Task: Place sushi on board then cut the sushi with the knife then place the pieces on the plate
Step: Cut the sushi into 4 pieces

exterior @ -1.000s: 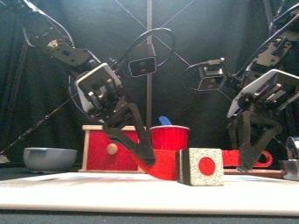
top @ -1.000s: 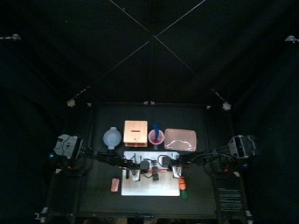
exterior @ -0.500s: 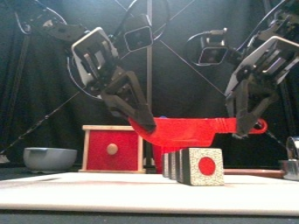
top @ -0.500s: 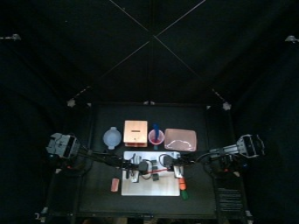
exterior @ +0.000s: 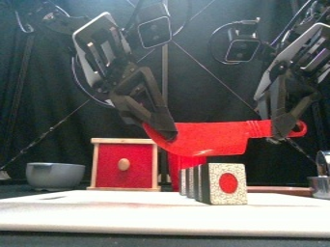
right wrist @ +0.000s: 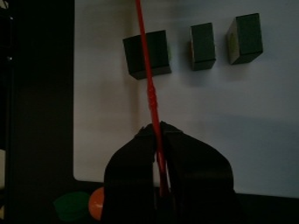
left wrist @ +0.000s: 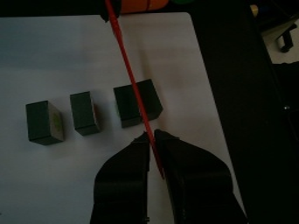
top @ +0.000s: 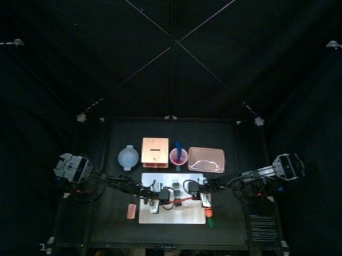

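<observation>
Left gripper [exterior: 160, 132] is clamped on the blade end of the knife [exterior: 213, 141], and right gripper [exterior: 276, 133] is clamped at its handle. The knife is level between them, long axis left-right, blade pointing toward the left gripper. Below both grippers, three sushi blocks [exterior: 222, 183] stand apart on the board [exterior: 91, 207], their row crossing the knife's line.

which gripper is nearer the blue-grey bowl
Left. The left gripper holds the red knife over the board, right of the bowl; the right gripper holds its far end, farther right.
</observation>
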